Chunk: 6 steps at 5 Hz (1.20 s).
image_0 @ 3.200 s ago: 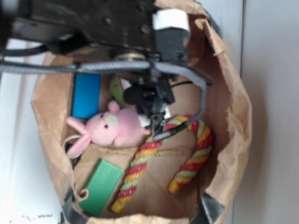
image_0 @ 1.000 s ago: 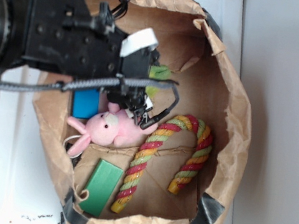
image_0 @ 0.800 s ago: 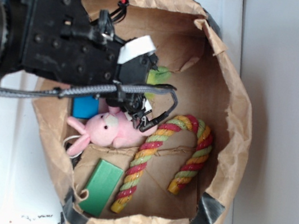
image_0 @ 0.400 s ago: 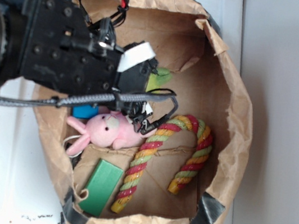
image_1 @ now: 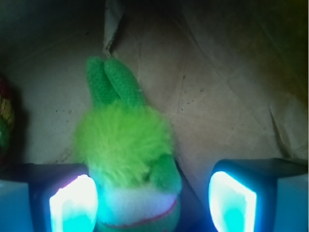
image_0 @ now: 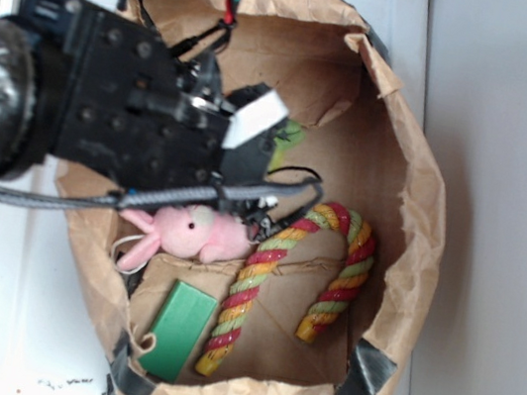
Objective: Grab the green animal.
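The green animal [image_1: 126, 145] is a fuzzy lime plush with a white and red face patch. It lies on the brown paper floor between my gripper's [image_1: 152, 205] two glowing pads, closer to the left pad [image_1: 72, 205]. The jaws stand wide apart and open, with a clear gap on the right side. In the exterior view only a small lime patch of the green animal [image_0: 291, 134] shows beside the white tag on my wrist. My black arm [image_0: 125, 121] covers the rest of it and hides the fingertips.
Everything sits inside a crumpled brown paper bag [image_0: 418, 232] with raised walls. A pink plush bunny [image_0: 200, 233] lies just under my arm. A striped rope cane [image_0: 303, 264] and a flat green block [image_0: 179, 330] are nearby; the rope [image_1: 4, 116] shows at the wrist view's left edge.
My arm has swung lower and further over the bag, now covering the blue block and the bunny's top. The green animal stays in place at the bag's back.
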Available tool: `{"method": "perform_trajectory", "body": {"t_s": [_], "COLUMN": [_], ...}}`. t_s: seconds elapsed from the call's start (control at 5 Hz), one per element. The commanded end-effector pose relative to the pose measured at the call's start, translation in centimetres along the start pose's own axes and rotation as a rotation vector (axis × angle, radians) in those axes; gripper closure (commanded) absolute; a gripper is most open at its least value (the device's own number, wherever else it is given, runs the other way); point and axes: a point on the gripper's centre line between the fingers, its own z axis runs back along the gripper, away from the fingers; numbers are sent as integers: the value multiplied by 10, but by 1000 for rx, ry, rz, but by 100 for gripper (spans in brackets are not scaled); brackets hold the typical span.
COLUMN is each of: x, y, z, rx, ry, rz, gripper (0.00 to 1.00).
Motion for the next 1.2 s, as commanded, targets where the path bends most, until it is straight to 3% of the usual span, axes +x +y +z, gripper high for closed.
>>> {"method": "perform_trajectory", "body": {"t_s": [0.0,1.0], "x": [17,13], "y": [-11,-15], "z": [10,-9], "rx": [-18,22], "ry": [-36,-35], "rz": [8,-22], "gripper": [0,0]}}
